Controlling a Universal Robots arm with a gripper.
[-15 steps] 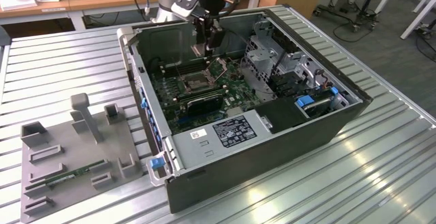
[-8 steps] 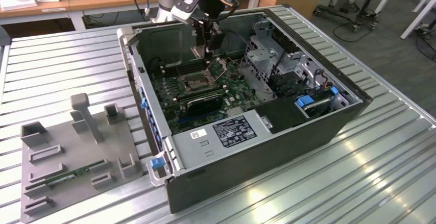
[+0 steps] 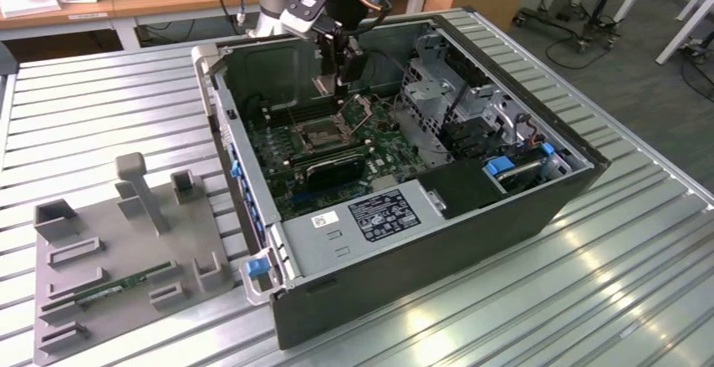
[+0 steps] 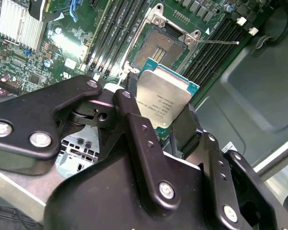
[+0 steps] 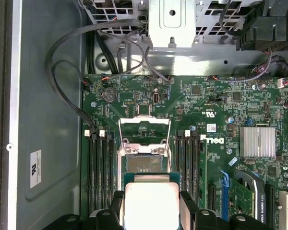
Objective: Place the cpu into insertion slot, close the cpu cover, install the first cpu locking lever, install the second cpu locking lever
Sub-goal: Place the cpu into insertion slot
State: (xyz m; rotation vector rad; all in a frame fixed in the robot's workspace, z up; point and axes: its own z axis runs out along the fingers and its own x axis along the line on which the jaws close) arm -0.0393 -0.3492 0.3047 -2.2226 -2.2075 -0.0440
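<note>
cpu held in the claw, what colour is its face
Silvery-tan metal face on the small flat square cpu, with a green rim; clearest in the second wrist view.

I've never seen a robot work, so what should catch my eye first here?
The gripper pinches the cpu by its edges, close to the open insertion slot on the green board, not yet in it. In the exterior view the arm reaches into an opened computer case on a ribbed metal table, with a grey parts holder at that view's left.
</note>
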